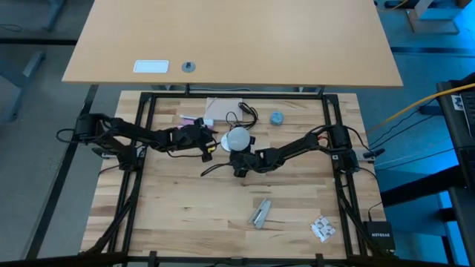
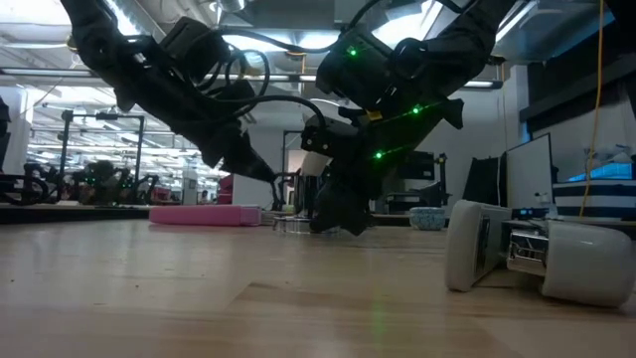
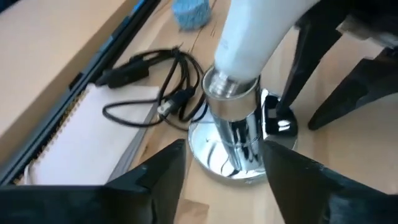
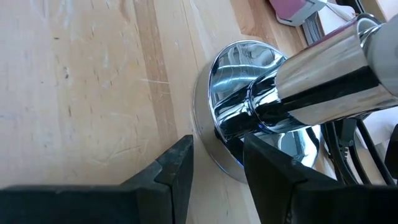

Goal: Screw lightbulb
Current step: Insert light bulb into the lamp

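From my left wrist, the lightbulb (image 3: 255,37) runs off the picture's edge, its globe unseen. My right arm hides the socket (image 2: 294,225) at table level. Whether my right fingers (image 4: 177,165) touch the socket's stem, I cannot tell.

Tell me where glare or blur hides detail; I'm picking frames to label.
Right wrist view: the chrome socket mirrors wood and window light, with bright streaks. Left wrist view: the lightbulb is washed out to plain white and soft-edged. Low view: the arms are backlit dark shapes against ceiling lights; the white device nearby is blurred. High view: evenly lit.
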